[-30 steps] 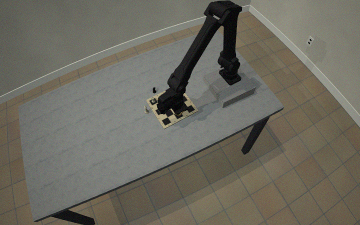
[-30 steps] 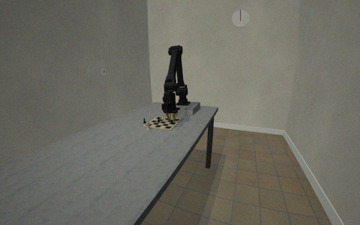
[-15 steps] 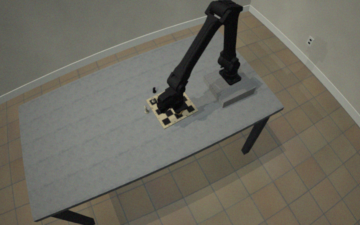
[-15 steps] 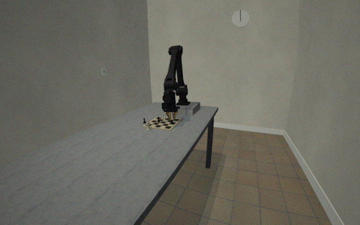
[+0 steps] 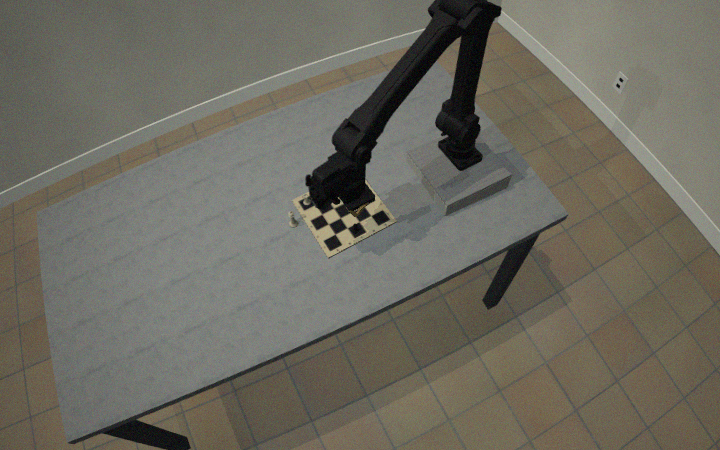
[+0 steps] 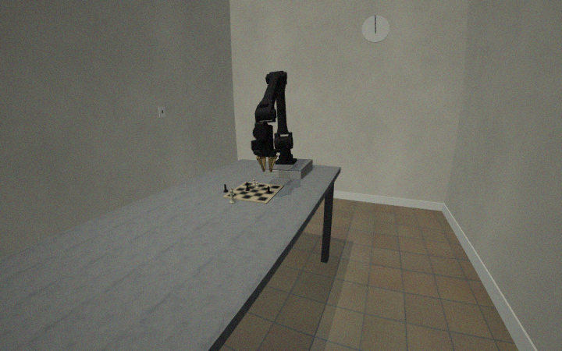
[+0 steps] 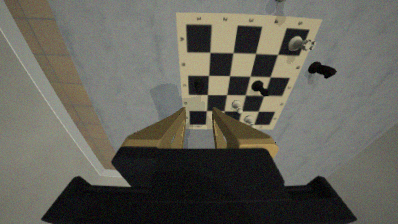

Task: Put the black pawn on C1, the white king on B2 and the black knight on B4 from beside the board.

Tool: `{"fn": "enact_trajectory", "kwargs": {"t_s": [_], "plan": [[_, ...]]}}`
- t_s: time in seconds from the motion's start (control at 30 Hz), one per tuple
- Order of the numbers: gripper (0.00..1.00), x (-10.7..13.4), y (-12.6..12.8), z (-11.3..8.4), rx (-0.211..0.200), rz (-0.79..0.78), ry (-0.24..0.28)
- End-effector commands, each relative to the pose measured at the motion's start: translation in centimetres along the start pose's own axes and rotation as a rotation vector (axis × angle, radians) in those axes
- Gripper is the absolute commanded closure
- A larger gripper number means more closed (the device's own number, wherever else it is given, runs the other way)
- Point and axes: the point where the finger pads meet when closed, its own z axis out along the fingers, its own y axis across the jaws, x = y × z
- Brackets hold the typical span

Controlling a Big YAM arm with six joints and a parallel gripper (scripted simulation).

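The black pawn (image 5: 356,227) (image 6: 268,190) (image 7: 198,85) stands upright on C1 of the board (image 5: 329,255) (image 6: 266,202) (image 7: 181,26), its base apparently inside the dark square. My gripper (image 6: 267,170) (image 7: 199,111) is partly open and empty, raised above the board; the fingers are mostly hidden in the top view. The white king (image 5: 292,219) (image 6: 232,198) stands beside the board, near its A edge, cut off at the top of the wrist view. The black knight (image 6: 225,188) (image 7: 321,70) stands beside the 5 edge. B2 and B4 bear no piece.
A white piece (image 5: 306,202) (image 7: 296,44) stands on A5. A black piece (image 6: 247,187) (image 7: 258,87) stands on C4. White pieces stand on D3 (image 7: 236,105) and E4 (image 7: 248,120). The arm's base block (image 5: 477,194) is beyond the board.
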Motion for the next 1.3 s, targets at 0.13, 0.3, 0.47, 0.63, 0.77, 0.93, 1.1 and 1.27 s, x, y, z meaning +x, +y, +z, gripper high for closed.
{"fn": "enact_trajectory", "kwargs": {"t_s": [0.13,0.3,0.47,0.63,0.77,0.93,1.1,1.27], "plan": [[0.68,-1.1,0.2,-1.6,0.0,0.013,-0.012],[0.0,-0.9,0.2,-1.3,0.0,0.013,-0.011],[0.0,-0.9,0.2,-1.3,0.0,0.013,-0.011],[0.0,-0.9,0.2,-1.3,0.0,0.013,-0.011],[0.0,-0.9,0.2,-1.3,0.0,0.013,-0.011],[0.0,-1.9,-0.5,-1.6,0.001,0.055,-0.012],[0.0,-3.6,-1.4,-1.9,-0.001,0.196,-0.012],[0.0,-9.1,-5.6,-2.8,0.0,0.541,-0.013]]}}
